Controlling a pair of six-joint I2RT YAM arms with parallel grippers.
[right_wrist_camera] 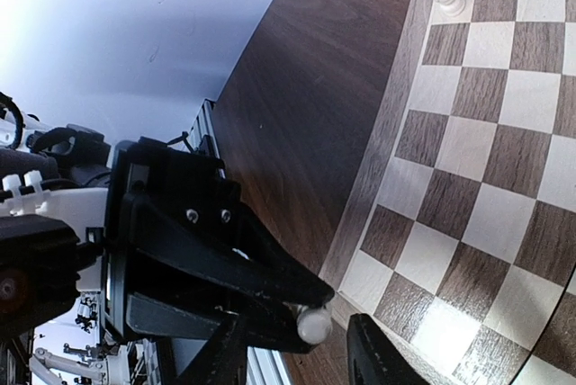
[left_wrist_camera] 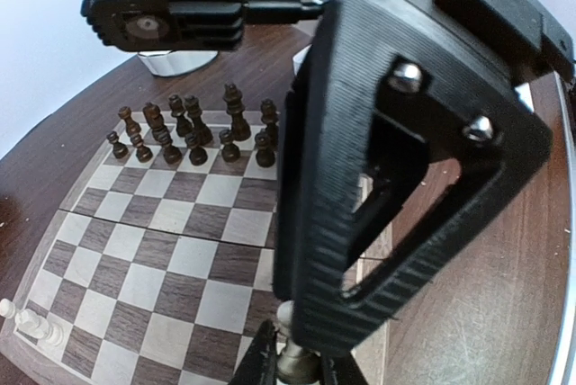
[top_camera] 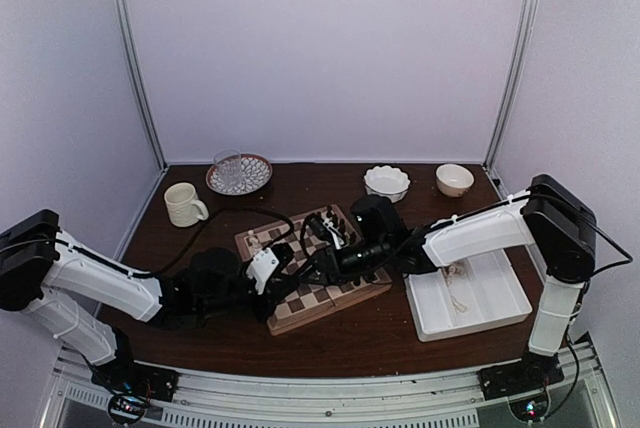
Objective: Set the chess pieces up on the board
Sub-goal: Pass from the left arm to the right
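Top external view: dark brown wood-grain worktop (top_camera: 350, 346) inside a booth of plain pale walls with metal corner posts (top_camera: 135, 58). Along the back stand a ribbed cream mug (top_camera: 185, 204), a patterned plate (top_camera: 240, 180) with a clear glass (top_camera: 228, 165) on it, a scalloped white bowl (top_camera: 386, 182) and a small plain bowl (top_camera: 454, 179). A white rectangular tray (top_camera: 495, 300) sits on the right side, and a few pale bits in it are too small to identify. The board (top_camera: 318, 300) lies mid-worktop at an angle, with light and dark wooden checks and a tan rim. Both arms meet over it.

Left jaws: black fingers (left_wrist_camera: 261, 360) are closed on one cream piece (right_wrist_camera: 315, 324) with a rounded top, held at the board's near edge. Contact with the board cannot be told.

Right jaws: black fingers (right_wrist_camera: 378, 353) stand apart, open and gripping nothing. The held piece sits in the gap between them, and touch is not clear. In the left wrist view one right finger looms as a ribbed black triangular frame with two bright screws.

Other cream chess pieces (left_wrist_camera: 31, 320) stand at one corner of the board. They are small, smooth and turned, with round heads. The dark brown pieces (left_wrist_camera: 193, 138) are clustered in the two rows on the opposite side, upright. The squares between the two groups are bare and glossy.
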